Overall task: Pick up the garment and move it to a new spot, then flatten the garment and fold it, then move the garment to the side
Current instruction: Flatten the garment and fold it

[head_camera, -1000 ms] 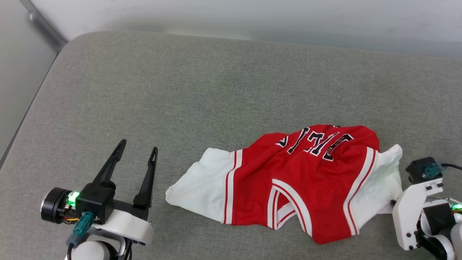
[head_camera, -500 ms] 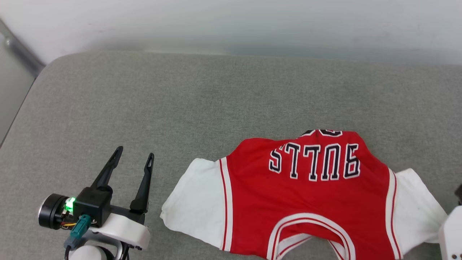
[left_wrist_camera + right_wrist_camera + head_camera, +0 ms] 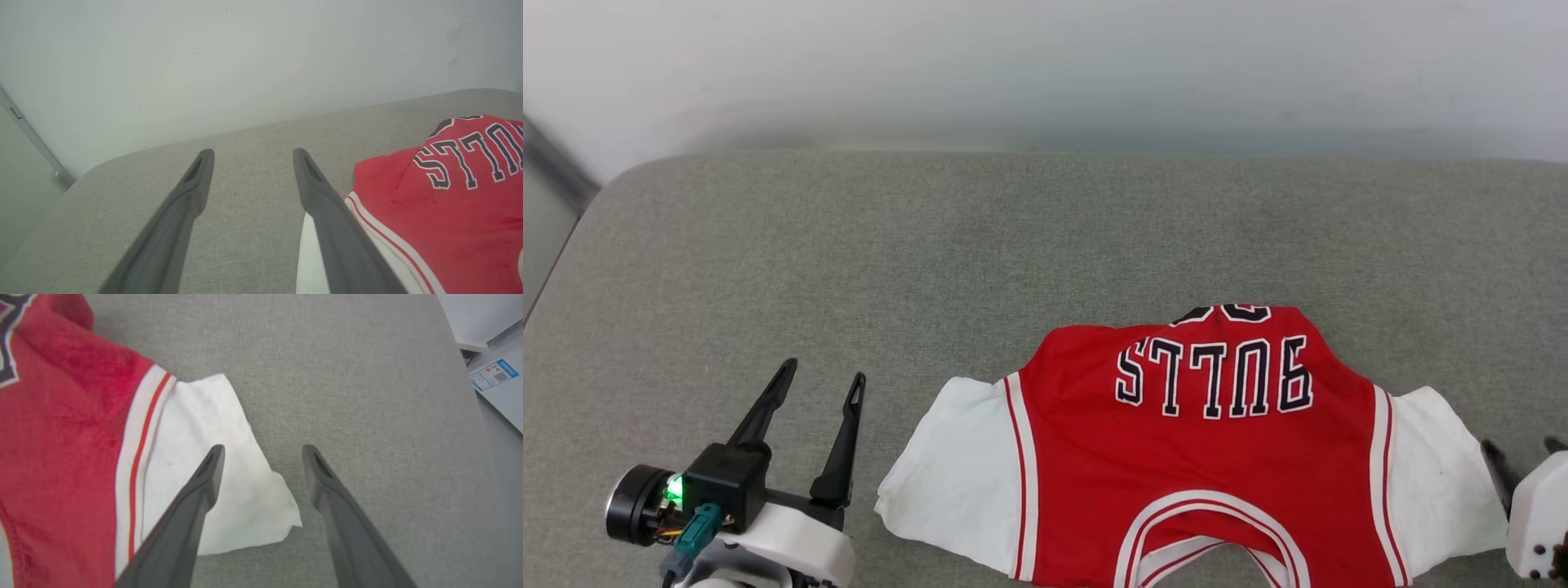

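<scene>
As the head view settles, the red soft-fabric sports shirt with white sleeves (image 3: pixel 1201 457) lies spread on the grey fabric-covered tabletop (image 3: pixel 931 269), low and right of centre. Its collar is toward the robot, the black block lettering reads upside down, and the long axis runs left to right, sleeve to sleeve. A second ago it was skewed and wrinkled; now it's laid out flat, and the camera has tipped up to take in more of the pale wall (image 3: pixel 1045 65). The left tool (image 3: pixel 823 372) sits low at the lower left, just beside that side's sleeve, fingers spread and pointing away, same as before. The right tool (image 3: pixel 1521 449) peeks in at the lower right by the other sleeve, tips apart.

Over to the left wrist view: fingers wide above bare tabletop, shirt off to the right.

Right wrist view: the tool angles down, spread, pinching nothing. One finger is over the white sleeve's corner, the other over bare tabletop.
</scene>
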